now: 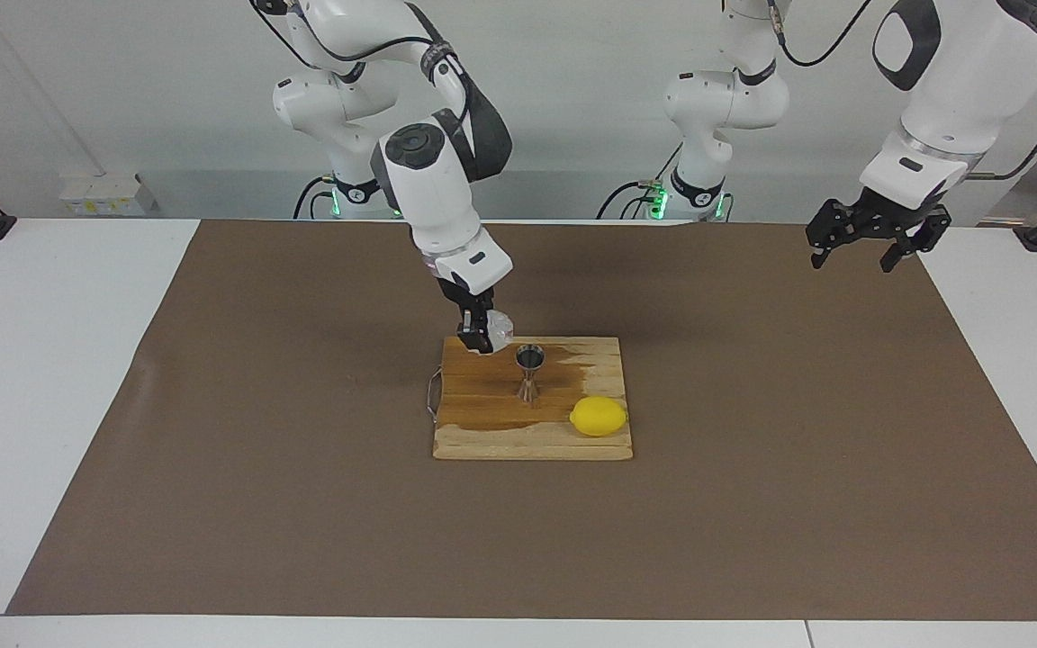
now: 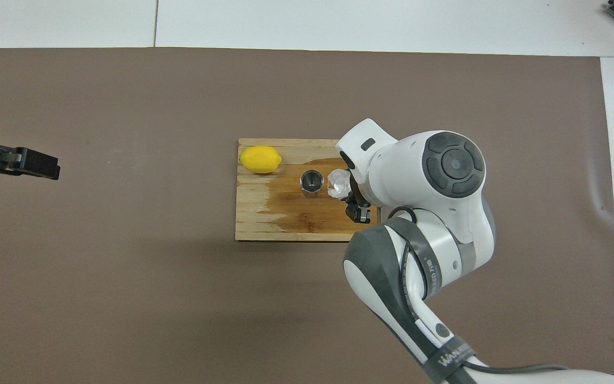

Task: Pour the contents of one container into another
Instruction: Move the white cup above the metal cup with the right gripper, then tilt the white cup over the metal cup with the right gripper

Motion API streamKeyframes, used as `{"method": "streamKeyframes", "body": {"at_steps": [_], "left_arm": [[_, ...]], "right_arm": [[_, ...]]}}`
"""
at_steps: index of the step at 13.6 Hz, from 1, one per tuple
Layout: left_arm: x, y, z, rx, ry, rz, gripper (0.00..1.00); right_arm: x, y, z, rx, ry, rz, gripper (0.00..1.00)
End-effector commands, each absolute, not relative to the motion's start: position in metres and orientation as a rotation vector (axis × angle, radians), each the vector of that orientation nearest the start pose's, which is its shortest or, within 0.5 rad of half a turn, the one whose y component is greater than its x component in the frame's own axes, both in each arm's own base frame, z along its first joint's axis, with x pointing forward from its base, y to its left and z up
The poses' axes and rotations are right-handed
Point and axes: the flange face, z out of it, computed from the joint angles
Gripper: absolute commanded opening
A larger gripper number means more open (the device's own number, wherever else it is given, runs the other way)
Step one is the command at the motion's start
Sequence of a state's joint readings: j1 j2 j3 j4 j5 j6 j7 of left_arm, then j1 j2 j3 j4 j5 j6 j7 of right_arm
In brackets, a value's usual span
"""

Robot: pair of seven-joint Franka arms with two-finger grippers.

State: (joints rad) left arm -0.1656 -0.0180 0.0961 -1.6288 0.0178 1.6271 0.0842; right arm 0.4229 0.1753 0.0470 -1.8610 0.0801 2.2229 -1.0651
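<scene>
Facing view: right gripper [image 1: 486, 331] clamps plastic cup [image 1: 500, 325] by its wall, at jigger's [image 1: 529, 372] ten o'clock | cup light, thin, squashable – firm squeeze risks buckling | left gripper [image 1: 870, 236] waits, spread

Right hand [image 2: 350, 198]: mostly covered from above by its own arm; only a dark finger [image 2: 356, 212] shows. Plastic cup [image 1: 500, 326]: contents too small to make out; part of the wall is hidden by the hand. Wooden board [image 2: 285, 216]: the corner toward the right arm lies under that arm. Left hand [image 2: 38, 165]: wrist cut by the picture's edge. Both arms: upper links cropped at the top of the facing view.
</scene>
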Motion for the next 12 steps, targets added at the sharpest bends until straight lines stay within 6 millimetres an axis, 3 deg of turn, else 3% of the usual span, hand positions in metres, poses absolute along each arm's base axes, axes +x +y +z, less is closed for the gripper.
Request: {"method": "streamKeyframes", "body": {"at_steps": [1,4,7,12], "left_arm": [[0.542,-0.033,0.614,-3.115,0.258,-0.009,1.00],[0.542,-0.033,0.614,-3.115,0.258,-0.009,1.00],[0.542,-0.033,0.614,-3.116,0.253,-0.009,1.00],[0.542,-0.032,0.614,-3.115,0.243,-0.009,1.00]], "right_arm": [[0.559,0.287,0.458,-2.358,-2.150,-0.340,0.00],[0.552,0.308,0.468,-2.401,-2.221,-0.353,0.00],[0.550,0.315,0.467,-2.450,-2.271,-0.351,0.00],[0.531,0.348,0.454,-2.457,-2.397,-0.325,0.00]]}}
